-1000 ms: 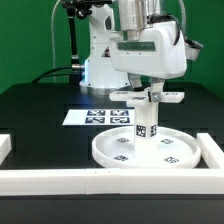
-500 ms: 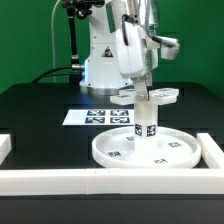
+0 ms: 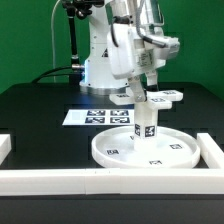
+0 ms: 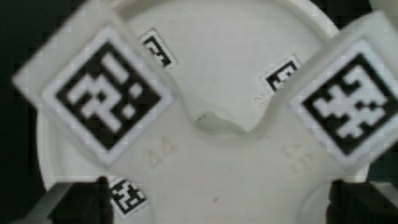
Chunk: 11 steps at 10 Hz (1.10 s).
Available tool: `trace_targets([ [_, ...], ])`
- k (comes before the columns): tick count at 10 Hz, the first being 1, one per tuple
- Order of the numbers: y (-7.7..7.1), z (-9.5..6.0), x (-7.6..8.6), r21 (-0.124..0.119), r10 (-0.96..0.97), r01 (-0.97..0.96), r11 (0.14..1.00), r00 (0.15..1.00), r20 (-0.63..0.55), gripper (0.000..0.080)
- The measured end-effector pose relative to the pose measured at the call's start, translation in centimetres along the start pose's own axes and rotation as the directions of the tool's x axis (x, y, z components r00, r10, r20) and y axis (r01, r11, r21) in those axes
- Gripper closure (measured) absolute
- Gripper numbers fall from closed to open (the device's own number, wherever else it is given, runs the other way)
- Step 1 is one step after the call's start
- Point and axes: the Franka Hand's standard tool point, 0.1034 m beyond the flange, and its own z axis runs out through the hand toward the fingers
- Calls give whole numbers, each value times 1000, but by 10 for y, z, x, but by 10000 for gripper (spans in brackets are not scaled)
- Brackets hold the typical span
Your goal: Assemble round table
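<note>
No readable text or numbers; only black-and-white square tags [image 4: 111, 92] on white parts

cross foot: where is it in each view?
Exterior view: cross-shaped foot sits atop the upright post, above the round disc, under the gripper.
Wrist view: it fills the frame, arm at.
Shared landmark: the tagged disc beneath it.

Disc [image 3: 146, 151] lies flat on the black table [image 3: 40, 115], against the white border walls [image 3: 60, 180] at the exterior view's right. Post [image 3: 144, 125] stands upright on disc, tags facing camera. Cross foot [image 3: 160, 98] sits atop post, roughly level. Gripper [image 3: 141, 92] reaches down at the foot; finger state unclear. Marker board [image 3: 98, 117] lies flat behind disc, apart from it.
</note>
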Motion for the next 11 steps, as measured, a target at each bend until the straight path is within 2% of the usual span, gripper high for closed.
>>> trace_targets([
  [3, -5, -24, -18, -1, -77, 77, 997, 996, 44, 156],
  [6, -4, -21, -16, 3, -279, 279, 960, 960, 40, 150],
  [7, 0, -20, -18, -19, -409, 409, 912, 912, 28, 150],
  [9, 0, -21, -23, -61, -713, 714, 698, 700, 45, 150],
  [10, -2, -21, -31, -81, -788, 791, 606, 611, 76, 150],
  [11, -3, -21, -34, -78, -823, 827, 557, 562, 81, 150],
])
